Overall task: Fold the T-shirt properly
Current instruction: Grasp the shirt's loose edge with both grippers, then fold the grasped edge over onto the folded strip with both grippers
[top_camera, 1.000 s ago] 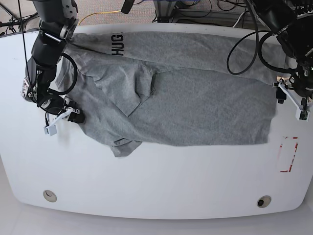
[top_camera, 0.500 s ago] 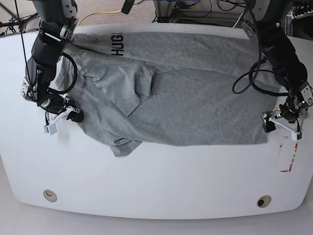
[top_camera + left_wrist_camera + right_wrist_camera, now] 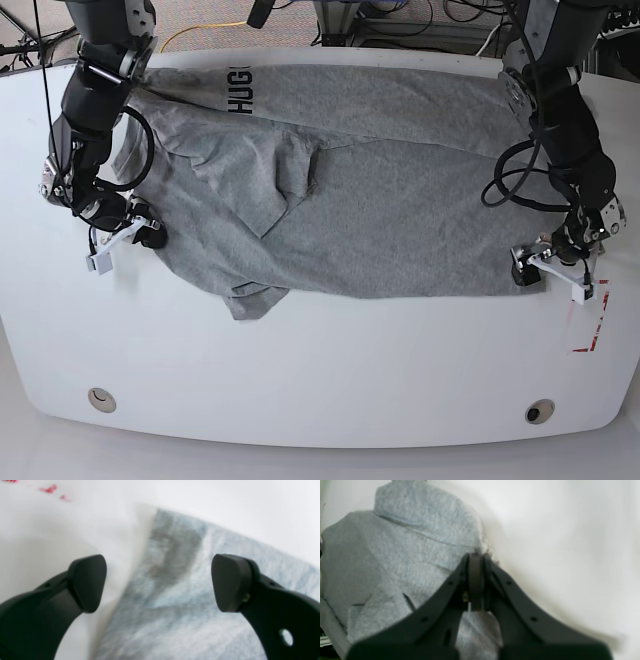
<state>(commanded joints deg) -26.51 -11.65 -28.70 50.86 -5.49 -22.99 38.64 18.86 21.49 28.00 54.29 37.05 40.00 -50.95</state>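
Note:
The grey T-shirt (image 3: pixel 400 200) lies spread and partly rumpled on the white table (image 3: pixel 320 370), with dark lettering (image 3: pixel 238 90) near the far edge. My left gripper (image 3: pixel 550 272) is open at the shirt's near right corner. In the left wrist view its fingers (image 3: pixel 87 582) straddle that corner (image 3: pixel 187 605), just above it. My right gripper (image 3: pixel 128 240) is at the shirt's left edge. In the right wrist view it (image 3: pixel 475 562) is shut, with the cloth edge (image 3: pixel 407 550) at its tips.
A red tape mark (image 3: pixel 592 325) lies on the table just right of the left gripper and also shows in the left wrist view (image 3: pixel 50 488). Two round holes (image 3: pixel 100 399) (image 3: pixel 540 411) sit near the front edge. Cables (image 3: pixel 420 20) lie behind the table.
My left gripper has swung from the table's right edge down and inward to the shirt's near right corner. My right gripper has shifted slightly up-left at the shirt's left edge.

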